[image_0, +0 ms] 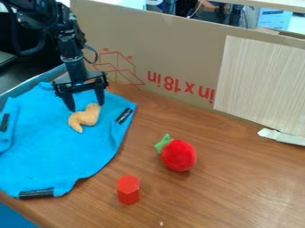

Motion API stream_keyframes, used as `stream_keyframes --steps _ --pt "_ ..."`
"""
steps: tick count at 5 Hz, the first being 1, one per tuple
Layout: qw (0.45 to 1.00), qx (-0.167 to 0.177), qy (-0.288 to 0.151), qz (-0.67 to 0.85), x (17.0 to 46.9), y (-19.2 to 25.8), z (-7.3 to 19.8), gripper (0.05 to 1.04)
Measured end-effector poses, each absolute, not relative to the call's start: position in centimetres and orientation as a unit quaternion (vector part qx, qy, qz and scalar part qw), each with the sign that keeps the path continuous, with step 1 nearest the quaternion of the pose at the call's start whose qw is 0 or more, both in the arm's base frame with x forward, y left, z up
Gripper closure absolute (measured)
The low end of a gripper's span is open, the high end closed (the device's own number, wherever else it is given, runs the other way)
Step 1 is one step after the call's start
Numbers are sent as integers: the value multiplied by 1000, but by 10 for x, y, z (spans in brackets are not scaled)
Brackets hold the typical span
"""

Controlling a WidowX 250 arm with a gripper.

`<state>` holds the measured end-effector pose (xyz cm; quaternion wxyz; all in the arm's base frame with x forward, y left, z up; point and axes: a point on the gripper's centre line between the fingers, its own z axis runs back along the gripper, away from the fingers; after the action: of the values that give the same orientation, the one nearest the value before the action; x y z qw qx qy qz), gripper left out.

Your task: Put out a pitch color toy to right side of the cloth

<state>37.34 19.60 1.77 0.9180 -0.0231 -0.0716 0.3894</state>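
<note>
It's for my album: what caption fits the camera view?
Open claw at a tan toy on blue cloth; red fruit and red block on the table.

A black robot arm (70, 46) of chunky, jointed segments sports a thick black cable (40, 45) looped along its upper section and a thinner black cord (96, 54) curving out beside the slimmer lower section, which has a greyish sheen. The black two-finger gripper (86, 106) features a wide, angular crossbar and long, dark fingers (69, 101) with narrow tips.
</note>
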Motion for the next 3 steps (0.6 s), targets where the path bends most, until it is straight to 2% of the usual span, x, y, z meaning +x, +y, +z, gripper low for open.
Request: stream_keyframes --steps 1,2,3 --pt "917 -20 -65 392 371 196 10 112" --pt "916 -20 -66 395 371 196 10 424" --pt "917 -24 -62 394 370 195 10 569"
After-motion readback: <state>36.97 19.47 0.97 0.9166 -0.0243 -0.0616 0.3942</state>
